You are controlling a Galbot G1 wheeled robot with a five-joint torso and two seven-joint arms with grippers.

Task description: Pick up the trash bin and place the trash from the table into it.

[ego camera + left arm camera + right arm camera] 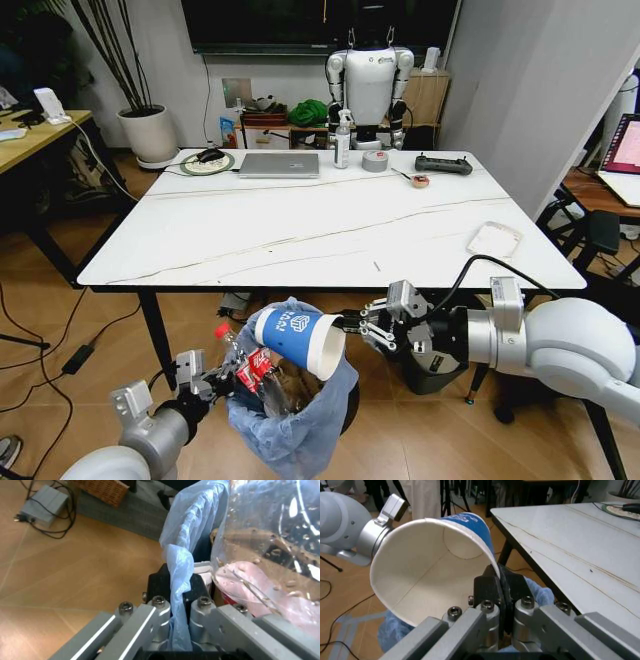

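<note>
Below table (300,235) edge, right gripper (350,323) pinching blue cup (298,340) over trash bin (300,420).

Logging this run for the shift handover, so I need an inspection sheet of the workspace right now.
Surface: white marble-look table, near half bare.
Job's things: blue paper cup tipped on its side over the trash bin; plastic bottle inside the bin.
Clutter: laptop, spray bottle, tape roll, remote, white tray.
Grippers: right claw shut on the cup's rim; left claw shut on the bin's bag edge.
Cables: floor cables on the left.
Surroundings: potted plant, white humanoid robot.
</note>
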